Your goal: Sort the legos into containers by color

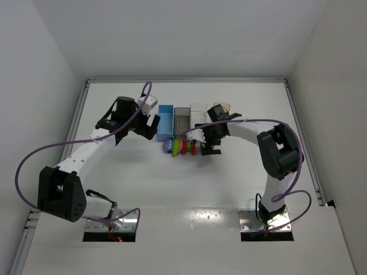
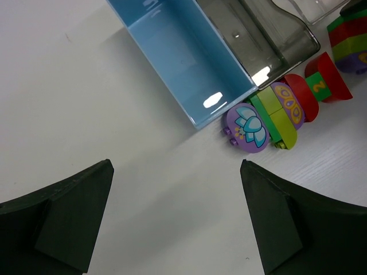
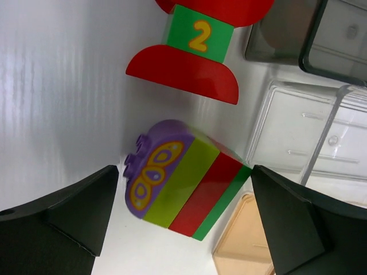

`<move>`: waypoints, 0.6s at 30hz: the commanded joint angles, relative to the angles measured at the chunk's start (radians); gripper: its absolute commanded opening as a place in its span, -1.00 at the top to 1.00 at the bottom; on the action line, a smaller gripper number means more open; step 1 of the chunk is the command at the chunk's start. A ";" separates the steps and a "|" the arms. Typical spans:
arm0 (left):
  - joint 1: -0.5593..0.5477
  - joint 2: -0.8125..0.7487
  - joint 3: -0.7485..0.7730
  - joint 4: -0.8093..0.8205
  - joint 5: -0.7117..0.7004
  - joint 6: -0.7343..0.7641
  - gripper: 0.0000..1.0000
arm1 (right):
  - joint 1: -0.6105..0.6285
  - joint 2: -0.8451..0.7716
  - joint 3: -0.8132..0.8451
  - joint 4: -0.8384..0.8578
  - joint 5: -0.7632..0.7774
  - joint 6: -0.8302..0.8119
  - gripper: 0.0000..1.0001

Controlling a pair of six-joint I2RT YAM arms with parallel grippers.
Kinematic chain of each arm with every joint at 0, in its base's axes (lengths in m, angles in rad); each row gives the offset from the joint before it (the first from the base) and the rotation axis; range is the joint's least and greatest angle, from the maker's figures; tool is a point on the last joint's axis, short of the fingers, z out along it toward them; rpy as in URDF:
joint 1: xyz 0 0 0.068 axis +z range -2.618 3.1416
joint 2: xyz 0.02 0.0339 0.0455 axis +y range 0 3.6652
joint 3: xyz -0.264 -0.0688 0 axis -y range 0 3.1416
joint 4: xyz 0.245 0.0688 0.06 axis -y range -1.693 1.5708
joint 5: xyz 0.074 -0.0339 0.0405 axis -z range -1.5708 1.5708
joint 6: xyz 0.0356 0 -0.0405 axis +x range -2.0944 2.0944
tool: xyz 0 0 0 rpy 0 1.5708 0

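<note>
Several legos lie in a row on the table just in front of the containers: blue, dark grey, clear and pale orange. My left gripper is open over bare table, near the blue bin's front corner. To its right, a purple flower brick begins the row. My right gripper is open, its fingers on either side of a purple, lime, red and green stack without touching it. Beyond that stack lies a red and green "2" piece.
In the right wrist view the dark grey bin, clear bin and orange bin stand close to the stack's right. White walls surround the table. Purple cables loop off both arms.
</note>
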 commanded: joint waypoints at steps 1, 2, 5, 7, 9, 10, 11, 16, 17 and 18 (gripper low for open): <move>0.004 0.003 -0.002 0.028 0.014 -0.017 -1.00 | -0.015 0.053 0.009 -0.072 -0.031 -0.074 -1.00; 0.004 0.003 -0.002 0.028 0.014 -0.017 -1.00 | -0.015 0.053 0.009 -0.081 -0.031 -0.074 -1.00; 0.004 0.003 -0.002 0.028 0.014 -0.017 -1.00 | -0.015 0.076 0.009 -0.095 -0.031 -0.074 -1.00; 0.004 0.003 -0.002 0.028 0.014 -0.017 -1.00 | -0.015 0.076 0.020 -0.126 -0.031 -0.074 -1.00; 0.004 0.003 -0.002 0.028 0.014 -0.017 -1.00 | -0.015 0.055 -0.008 -0.126 -0.042 -0.062 -0.96; 0.004 0.003 -0.002 0.028 0.023 -0.017 -1.00 | -0.015 0.039 -0.026 -0.115 -0.051 -0.051 -0.93; 0.004 0.003 -0.002 0.028 0.023 -0.017 -1.00 | -0.015 0.007 -0.063 -0.104 -0.051 -0.023 -0.87; 0.004 -0.008 -0.002 0.028 0.033 -0.026 -1.00 | -0.015 -0.103 -0.146 -0.025 -0.023 0.082 -0.45; 0.004 -0.008 -0.011 0.028 0.033 -0.026 -1.00 | -0.015 -0.113 -0.146 -0.034 -0.023 0.139 -0.36; 0.004 -0.020 -0.011 0.028 0.033 -0.035 -1.00 | -0.015 -0.113 -0.131 -0.052 -0.036 0.164 -0.18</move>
